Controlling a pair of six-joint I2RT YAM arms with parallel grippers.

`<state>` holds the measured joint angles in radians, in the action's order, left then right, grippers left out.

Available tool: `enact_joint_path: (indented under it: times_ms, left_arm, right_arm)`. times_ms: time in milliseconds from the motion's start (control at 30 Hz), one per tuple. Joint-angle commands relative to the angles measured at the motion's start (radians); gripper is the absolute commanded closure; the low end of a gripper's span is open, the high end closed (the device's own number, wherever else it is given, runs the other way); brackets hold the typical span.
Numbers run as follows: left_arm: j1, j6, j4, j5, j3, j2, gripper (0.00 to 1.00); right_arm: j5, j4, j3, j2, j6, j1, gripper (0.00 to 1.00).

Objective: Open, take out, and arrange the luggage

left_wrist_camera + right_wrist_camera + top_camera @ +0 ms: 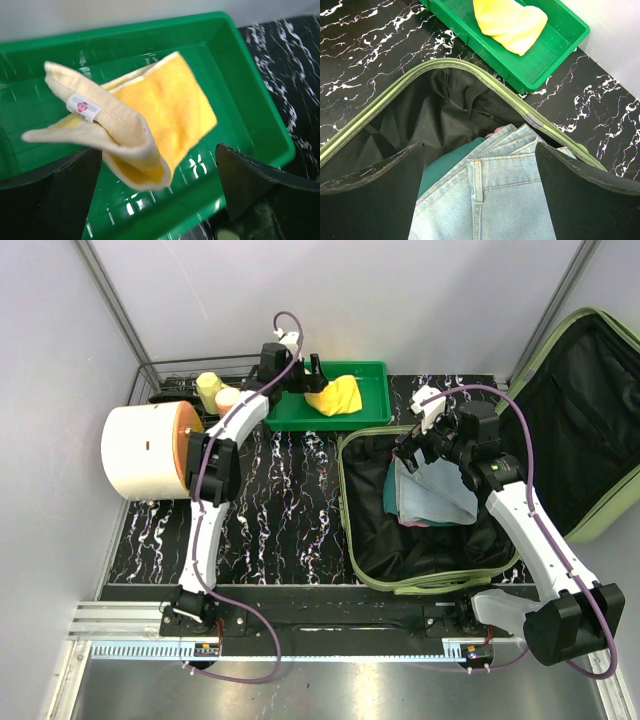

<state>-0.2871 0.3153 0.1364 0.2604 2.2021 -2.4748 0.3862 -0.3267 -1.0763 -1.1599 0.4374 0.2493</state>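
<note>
Our left tool (157,192) has its two fingers (55,200) wide apart, and nothing is pinched between them. Just past the fingers we see a folded yellow cloth (170,110) with a small white tag. It looks a bit blurry, so we cannot tell if it lies flat. The cloth is in a green tray (252,120). The tray sits at the back of the black surface (280,510), which has white streaks.

Our right tool (480,200) is wide apart too and holds nothing. It hangs over the luggage (420,550), just above a pair of pale blue jeans (510,200). Its fingers do not touch the jeans. A dark green cloth (437,172) peeks out from under the jeans.

The luggage lies open on the right side of the surface, near the tray. It is pale green outside and black inside. Its lid (590,410) leans up and away to the right. On the left side of the surface is a big round white thing (140,455) with an orange face.
</note>
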Motion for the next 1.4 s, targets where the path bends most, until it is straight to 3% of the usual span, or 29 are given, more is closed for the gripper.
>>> enact_joint_path:
  times_ms: [0, 167, 267, 400, 567, 900, 1200, 1367]
  left_arm:
    - [-0.001, -0.284, 0.136, 0.151, 0.021, 0.189, 0.01]
    - [-0.007, -0.421, 0.236, 0.077, 0.031, 0.201, 0.01]
    - [-0.012, -0.476, 0.336, 0.14, 0.119, 0.153, 0.06]
    - [-0.041, -0.59, 0.439, 0.169, 0.134, 0.11, 0.36]
    - [-0.055, -0.601, 0.454, 0.107, 0.12, 0.071, 0.56]
    - [-0.119, -0.691, 0.506, 0.049, 0.068, 0.01, 0.57]
    - [-0.13, -0.621, 0.555, 0.128, -0.015, 0.071, 0.58]
    - [-0.13, -0.559, 0.601, 0.195, 0.004, 0.077, 0.66]
  right_arm:
    - [0.025, 0.035, -0.036, 0.002, 0.012, -0.002, 0.0]
    - [0.045, 0.035, -0.034, -0.003, 0.011, -0.002, 0.0]
    - [0.059, 0.035, -0.037, -0.007, 0.015, -0.001, 0.0]
    - [0.056, 0.035, -0.037, -0.011, 0.026, -0.002, 0.0]
    - [0.059, 0.034, -0.033, -0.006, 0.02, -0.002, 0.0]
    - [0.059, 0.034, -0.028, -0.009, 0.012, -0.002, 0.0]
    - [0.039, 0.032, -0.017, 0.005, 0.015, -0.005, 0.0]
    - [0.034, 0.032, -0.008, 0.009, 0.021, -0.008, 0.0]
